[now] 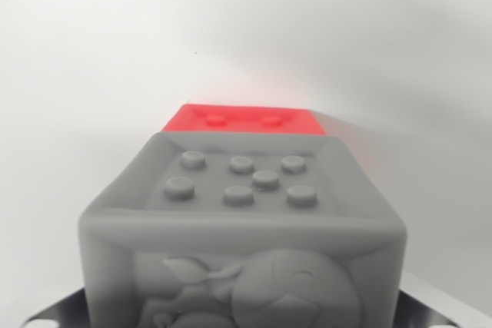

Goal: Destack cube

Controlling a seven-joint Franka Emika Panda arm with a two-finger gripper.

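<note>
Two cubes show: a grey cube (242,228) fills the near foreground, seven studs on its recessed top, an embossed animal on its face. It looks like light, slightly soft rubber; grip its flat sides. Behind, a red cube (244,119) on the white bench (92,51). Jaws' opening: cannot tell.

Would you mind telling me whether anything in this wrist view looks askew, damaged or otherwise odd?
Nothing stands out. The grey cube fills the foreground, intact and squarely placed, with raised studs on top. The red cube sits behind it, partly hidden, also looking undamaged.
</note>
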